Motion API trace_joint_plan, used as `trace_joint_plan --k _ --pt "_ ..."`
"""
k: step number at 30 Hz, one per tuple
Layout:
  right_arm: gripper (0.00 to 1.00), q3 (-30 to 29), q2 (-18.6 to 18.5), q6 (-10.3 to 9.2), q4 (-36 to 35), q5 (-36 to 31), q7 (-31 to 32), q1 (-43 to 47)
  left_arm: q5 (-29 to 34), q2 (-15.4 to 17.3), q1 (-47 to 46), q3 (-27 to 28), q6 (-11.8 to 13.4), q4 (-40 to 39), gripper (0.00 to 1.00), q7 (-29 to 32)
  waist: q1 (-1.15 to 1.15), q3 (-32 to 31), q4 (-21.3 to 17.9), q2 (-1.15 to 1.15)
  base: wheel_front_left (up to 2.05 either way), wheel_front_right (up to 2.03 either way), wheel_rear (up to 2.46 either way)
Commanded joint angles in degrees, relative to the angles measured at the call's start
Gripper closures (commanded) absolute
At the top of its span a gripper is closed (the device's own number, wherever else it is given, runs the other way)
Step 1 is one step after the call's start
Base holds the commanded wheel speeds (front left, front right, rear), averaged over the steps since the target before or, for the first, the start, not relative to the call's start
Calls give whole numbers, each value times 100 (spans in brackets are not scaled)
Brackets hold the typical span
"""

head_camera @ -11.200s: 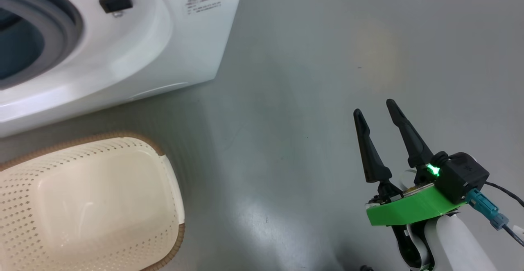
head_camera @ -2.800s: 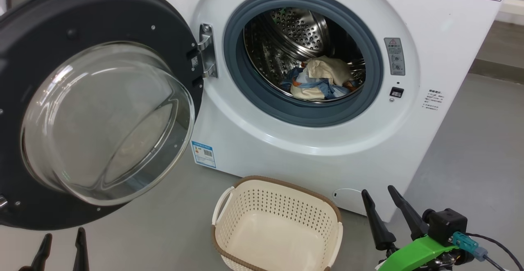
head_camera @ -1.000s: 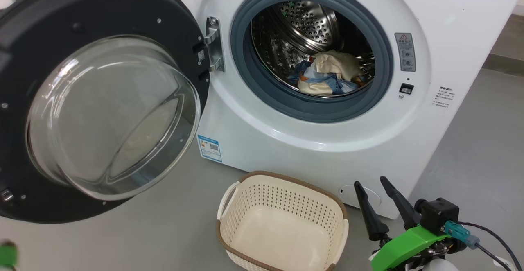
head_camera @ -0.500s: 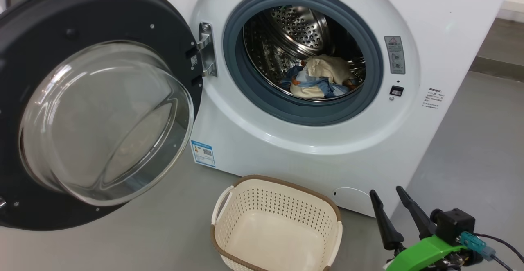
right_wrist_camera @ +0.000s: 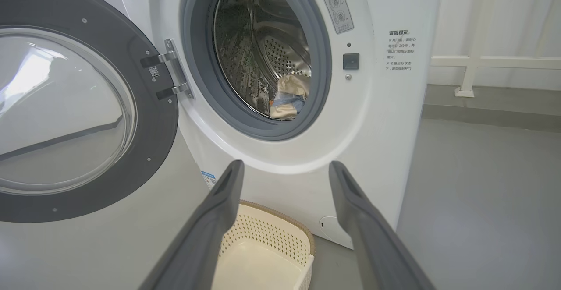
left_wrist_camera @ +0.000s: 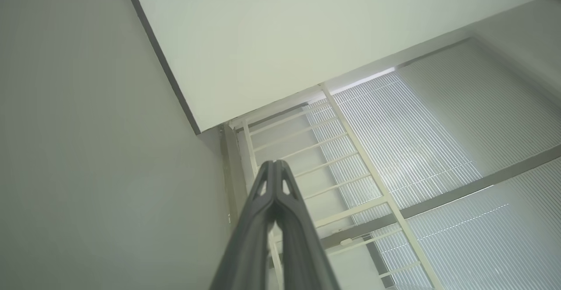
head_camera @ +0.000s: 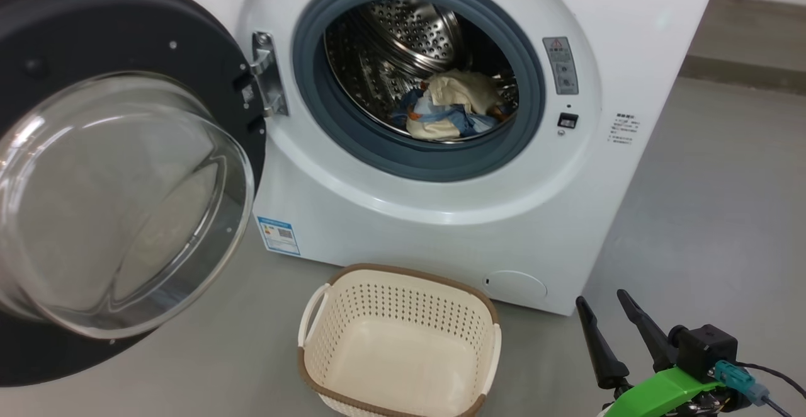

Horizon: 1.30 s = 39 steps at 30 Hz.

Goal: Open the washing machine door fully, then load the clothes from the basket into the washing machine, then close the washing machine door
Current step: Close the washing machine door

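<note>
All the clothes (head_camera: 450,111) lie in the drum (head_camera: 403,33), upper centre; the basket (head_camera: 397,348) sits empty below. The door (head_camera: 94,171) hangs wide at left. The right pincer (head_camera: 601,297) is spread, the left pincer (left_wrist_camera: 275,164) pressed together. Swung shut, the door might clip the basket.

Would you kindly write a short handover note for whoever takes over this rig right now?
Claws: left claw shut, empty; right claw open, empty, to the right of the basket.
Things: the clothes lie inside the washing machine; the basket stands empty on the floor in front of it; the washing machine door is swung wide open on the left.
Done: door opened, clothes loaded.
Left: close the door.
</note>
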Motion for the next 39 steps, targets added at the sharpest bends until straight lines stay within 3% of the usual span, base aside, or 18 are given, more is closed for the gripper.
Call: trace_joint_plan --k 1,8,26,34,39 --pt "0 97 -86 43 -139 -102 -47 -152 -57 443 -188 100 -24 27 100 76 0 160 -129 0 0 0 0" --pt "0 105 -66 43 -113 -260 -47 -323 -347 509 -267 266 -44 654 100 280 0 459 -301 0 0 0 0" --pt "0 75 12 43 -29 -532 -47 -571 -728 491 -127 477 -47 1257 100 673 0 892 -550 0 0 0 0" --pt "0 78 13 43 24 -538 -47 -589 -665 475 -42 288 -47 1433 100 1188 0 846 -581 0 0 0 0" --pt "0 63 15 43 36 -515 -47 -566 -564 438 73 19 -47 1347 100 1878 0 824 -531 0 0 0 0"
